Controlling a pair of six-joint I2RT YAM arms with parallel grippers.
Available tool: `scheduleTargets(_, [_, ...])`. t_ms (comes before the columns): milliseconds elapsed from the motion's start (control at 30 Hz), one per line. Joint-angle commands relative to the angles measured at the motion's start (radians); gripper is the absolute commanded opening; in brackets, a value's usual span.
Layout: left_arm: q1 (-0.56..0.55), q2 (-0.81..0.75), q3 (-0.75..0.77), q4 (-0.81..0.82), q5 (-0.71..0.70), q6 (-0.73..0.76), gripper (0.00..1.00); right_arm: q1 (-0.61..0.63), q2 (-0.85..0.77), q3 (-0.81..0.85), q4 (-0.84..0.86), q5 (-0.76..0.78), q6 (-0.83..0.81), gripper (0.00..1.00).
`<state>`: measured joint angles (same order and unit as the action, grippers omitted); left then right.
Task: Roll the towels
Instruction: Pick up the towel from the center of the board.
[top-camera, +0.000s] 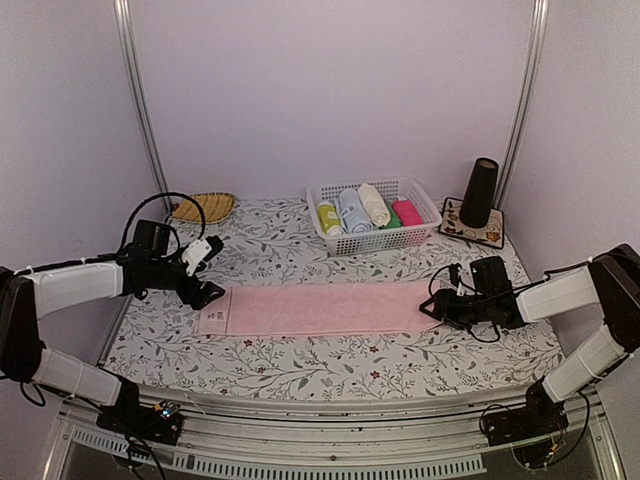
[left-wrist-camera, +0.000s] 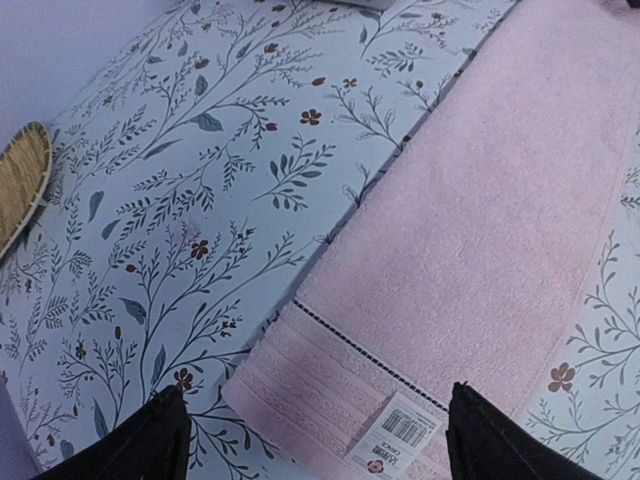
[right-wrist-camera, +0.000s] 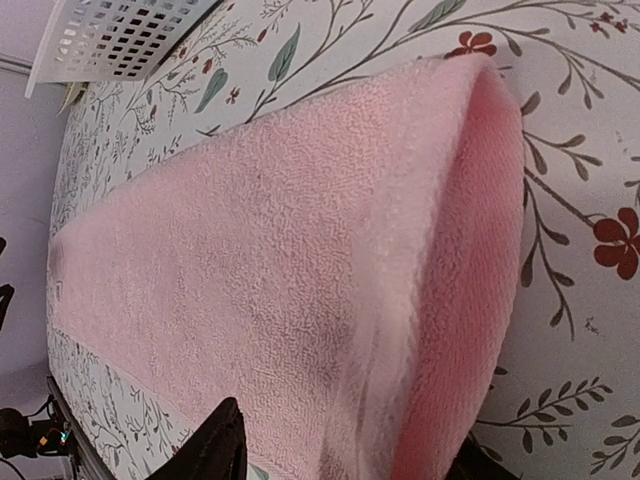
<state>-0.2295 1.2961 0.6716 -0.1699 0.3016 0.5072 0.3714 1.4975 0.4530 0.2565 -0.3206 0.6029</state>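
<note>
A pale pink towel (top-camera: 320, 308) lies flat as a long strip across the middle of the flowered table. My left gripper (top-camera: 208, 272) hovers open over the towel's left end. In the left wrist view that end (left-wrist-camera: 480, 250) shows its white label, and my left gripper (left-wrist-camera: 315, 440) holds nothing. My right gripper (top-camera: 432, 305) is at the right end. In the right wrist view the end of the towel (right-wrist-camera: 300, 260) is turned over into a raised fold, and my right gripper (right-wrist-camera: 345, 455) is part open around that fold. A cream towel (top-camera: 374, 204) lies rolled in the basket.
A white basket (top-camera: 425, 225) at the back holds yellow-green, light blue, green and magenta rolls. A black cone (top-camera: 479, 192) stands on a coaster at the back right. A woven dish (top-camera: 203, 207) sits at the back left. Walls close in three sides.
</note>
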Motion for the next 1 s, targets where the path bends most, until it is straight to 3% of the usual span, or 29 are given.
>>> scheduleTargets(0, [-0.007, -0.006, 0.006, 0.006, 0.006, 0.005, 0.89, -0.03, -0.037, -0.016, -0.052, 0.009, 0.085, 0.56])
scheduleTargets(167, [-0.007, -0.005, 0.008, 0.005, 0.01, 0.006, 0.89, -0.079, -0.04, -0.018, -0.051, 0.008, 0.116, 0.57])
scheduleTargets(533, [-0.007, -0.019, 0.006, -0.001, 0.016, 0.005, 0.89, -0.158, 0.19, 0.029, 0.145, -0.223, 0.096, 0.54])
scheduleTargets(800, [-0.007, -0.024, 0.004, -0.001, 0.016, 0.005, 0.89, -0.2, 0.194, 0.012, 0.139, -0.298, 0.111, 0.52])
scheduleTargets(867, [-0.007, -0.023, 0.006, -0.001, 0.018, 0.005, 0.89, -0.212, 0.176, 0.009, 0.12, -0.3, 0.104, 0.5])
scheduleTargets(967, [-0.007, -0.017, 0.009, -0.001, 0.019, 0.005, 0.89, -0.241, 0.159, 0.002, 0.11, -0.336, 0.092, 0.34])
